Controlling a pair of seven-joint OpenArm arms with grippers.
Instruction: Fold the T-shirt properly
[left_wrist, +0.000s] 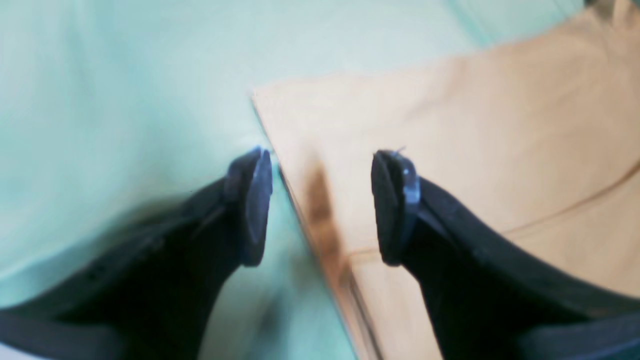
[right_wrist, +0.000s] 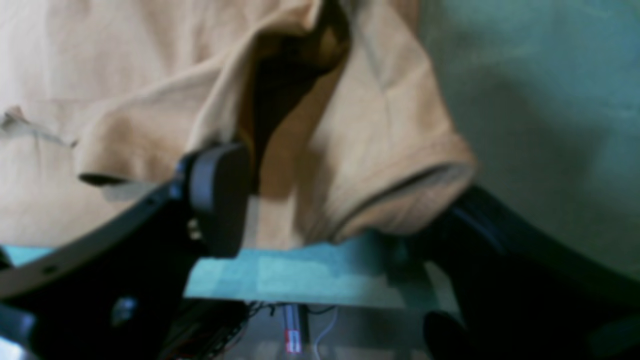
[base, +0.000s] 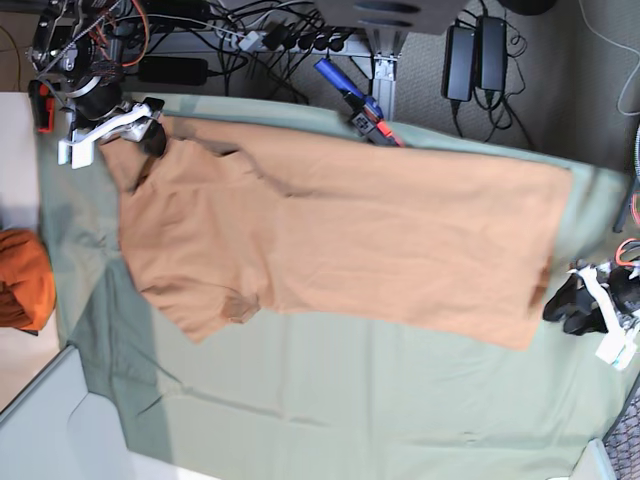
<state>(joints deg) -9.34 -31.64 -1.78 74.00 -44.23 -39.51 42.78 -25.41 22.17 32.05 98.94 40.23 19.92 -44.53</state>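
Fingers of left gripper (left_wrist: 322, 205) and right gripper (right_wrist: 325, 200) are spread, nothing clamped; T-shirt (base: 340, 235), lying flat on green sheet (base: 330, 400), is judged light, limp and crease-prone, best pinched through doubled hem corners or sleeve cuff.

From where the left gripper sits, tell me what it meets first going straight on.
Probably the T-shirt: the open left gripper straddles its edge where it lies on the green sheet. Depth is blurred, so the sheet could come first.
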